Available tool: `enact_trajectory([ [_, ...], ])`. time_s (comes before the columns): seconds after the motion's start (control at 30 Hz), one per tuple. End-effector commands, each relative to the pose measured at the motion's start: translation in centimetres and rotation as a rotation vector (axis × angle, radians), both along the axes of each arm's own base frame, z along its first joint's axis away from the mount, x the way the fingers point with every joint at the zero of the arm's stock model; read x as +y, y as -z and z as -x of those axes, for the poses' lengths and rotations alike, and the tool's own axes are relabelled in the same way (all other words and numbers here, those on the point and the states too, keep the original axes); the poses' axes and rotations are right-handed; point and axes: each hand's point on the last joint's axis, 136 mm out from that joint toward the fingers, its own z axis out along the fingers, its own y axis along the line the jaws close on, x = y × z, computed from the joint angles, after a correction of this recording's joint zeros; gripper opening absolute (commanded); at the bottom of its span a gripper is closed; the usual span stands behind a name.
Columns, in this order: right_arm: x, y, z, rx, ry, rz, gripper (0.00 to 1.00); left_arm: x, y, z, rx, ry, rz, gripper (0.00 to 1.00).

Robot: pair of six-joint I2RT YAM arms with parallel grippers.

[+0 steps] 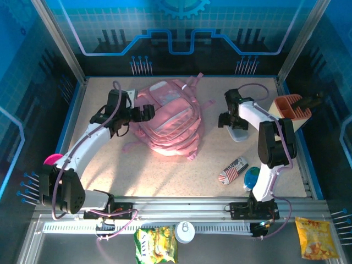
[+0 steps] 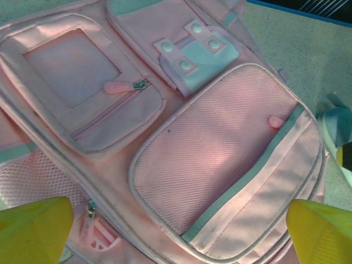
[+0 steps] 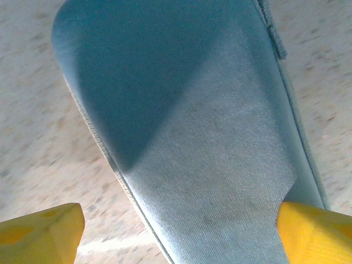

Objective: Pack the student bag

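Note:
The student bag point(image 1: 168, 118) is a large pink backpack lying flat mid-table, front pockets up. My left gripper point(image 1: 144, 113) hovers at its left side, open. In the left wrist view the gripper point(image 2: 179, 236) hangs above the bag's mesh front pocket point(image 2: 220, 159), yellow fingertips point(image 2: 33, 228) spread wide with nothing between them. My right gripper point(image 1: 228, 120) is open over a grey-blue fabric pouch point(image 1: 237, 133) to the right of the bag. In the right wrist view this gripper point(image 3: 176, 234) straddles the pouch point(image 3: 203, 137), close above it and not closed on it.
A beige-and-orange pen holder point(image 1: 291, 107) stands at the far right. A flag-patterned case point(image 1: 233, 169) and a blue-green round object point(image 1: 251, 176) lie near the right arm's base. Snack packets point(image 1: 155, 242) point(image 1: 313, 236) and a white lid point(image 1: 185, 232) sit beyond the near rail.

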Motion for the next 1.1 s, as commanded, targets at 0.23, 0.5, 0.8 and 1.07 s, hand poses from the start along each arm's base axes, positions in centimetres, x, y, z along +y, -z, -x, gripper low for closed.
enact_trajectory([
  [0.23, 1.5, -4.3, 1.5, -0.029, -0.188, -0.023, 0.98, -3.2, -1.7, -0.5, -0.014, 0.100, 0.006, 0.99],
  [0.5, 0.6, -1.8, 3.1, 0.128, -0.355, 0.026, 1.00, -5.4, -1.4, -0.9, 0.007, 0.192, -0.012, 0.99],
  [0.8, -0.7, 0.8, 2.7, 0.188, -0.313, 0.026, 1.00, -7.8, -0.6, -1.0, 0.032, 0.262, -0.046, 0.99],
  [1.07, -0.7, 2.7, 3.1, 0.239, -0.279, -0.037, 0.95, -9.6, 0.8, -0.7, 0.088, 0.333, -0.085, 0.99],
])
